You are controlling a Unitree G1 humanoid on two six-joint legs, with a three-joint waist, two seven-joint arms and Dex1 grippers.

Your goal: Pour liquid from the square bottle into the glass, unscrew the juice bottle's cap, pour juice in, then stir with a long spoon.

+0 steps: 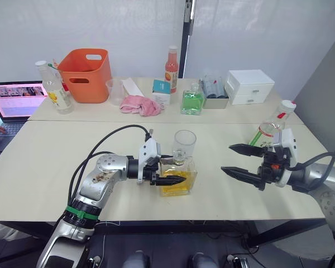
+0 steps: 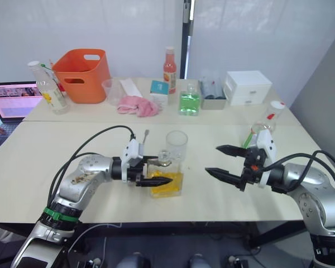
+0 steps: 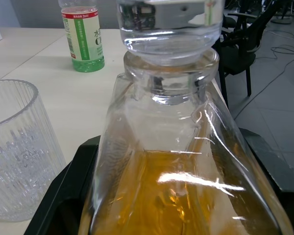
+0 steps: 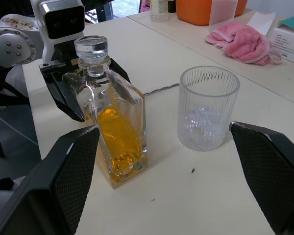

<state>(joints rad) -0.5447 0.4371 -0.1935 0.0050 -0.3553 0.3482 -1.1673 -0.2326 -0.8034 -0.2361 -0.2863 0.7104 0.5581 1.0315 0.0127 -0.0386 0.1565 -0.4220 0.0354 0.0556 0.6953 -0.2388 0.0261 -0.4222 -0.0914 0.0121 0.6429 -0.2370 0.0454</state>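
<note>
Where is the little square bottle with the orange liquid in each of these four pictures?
Left eye view: square bottle at table centre, between the left gripper's fingers.
Right eye view: same spot, in front of the glass.
Left wrist view: up close, stopper on.
Right wrist view: standing left of middle.
Shared landmark: the glass, right beside it in every view.

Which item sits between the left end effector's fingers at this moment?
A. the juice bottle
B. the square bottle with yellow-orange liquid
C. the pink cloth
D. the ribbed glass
B: the left end effector has one black finger on each side of the square bottle, which stands upright on the table beside the glass.
</note>
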